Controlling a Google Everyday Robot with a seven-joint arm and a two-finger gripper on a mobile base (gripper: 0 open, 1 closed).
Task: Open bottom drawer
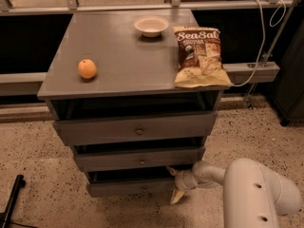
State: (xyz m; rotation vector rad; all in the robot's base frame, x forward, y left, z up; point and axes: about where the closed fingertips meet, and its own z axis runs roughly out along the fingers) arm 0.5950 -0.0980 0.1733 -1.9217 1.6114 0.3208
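Observation:
The grey cabinet has three drawers, each with a small round knob. The bottom drawer (128, 187) is the lowest and narrowest-looking front, and it stands slightly out with a dark gap above it. My gripper (174, 184) is at the right end of that drawer front, low near the floor. Its fingers are spread apart, one fingertip (171, 171) above the drawer's right corner and the other below it. It holds nothing that I can see. My white arm (247, 189) comes in from the bottom right.
The middle drawer (140, 158) and top drawer (137, 128) also stand slightly out. On the cabinet top (118, 46) lie an orange (87, 69), a white bowl (151, 25) and a chips bag (200, 56). A speckled floor surrounds the cabinet. A black leg (12, 198) stands at bottom left.

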